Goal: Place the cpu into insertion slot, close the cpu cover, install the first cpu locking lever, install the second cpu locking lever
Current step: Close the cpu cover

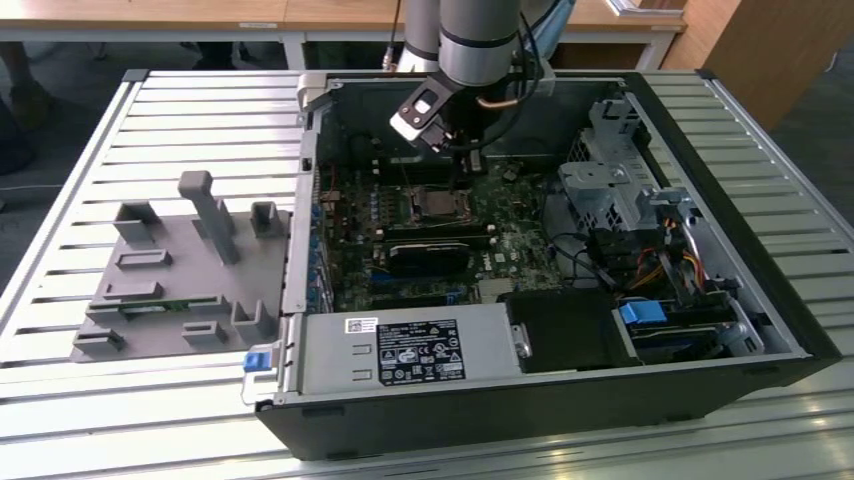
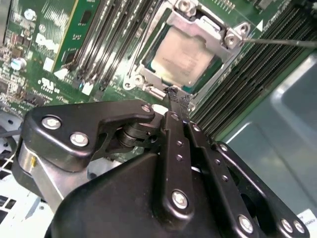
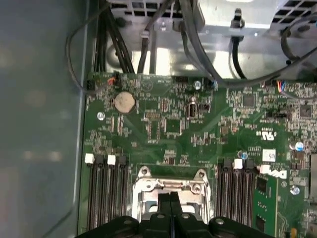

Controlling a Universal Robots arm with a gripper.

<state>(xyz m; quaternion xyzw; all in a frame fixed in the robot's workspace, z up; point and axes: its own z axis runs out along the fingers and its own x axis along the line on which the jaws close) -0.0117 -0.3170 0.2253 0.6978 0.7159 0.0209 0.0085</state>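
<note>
Black fingers of the gripper [image 2: 177,96] are pressed together with no gap and nothing seen clamped between them. The tips sit at the near edge of the cpu cover [image 2: 205,22], touching or just shy of it, can't tell which. The cover lies down over the insertion slot [image 1: 434,205], and the cpu [image 2: 184,55], pale silver, shows through its window just ahead of the tips. A thin lever rod [image 2: 282,42] runs off from the cover's far corner. Writing: small white print on the green board [image 3: 163,124] beyond the fingers, and a white sticker on the power supply [image 1: 407,352], well away from the hand.
</note>
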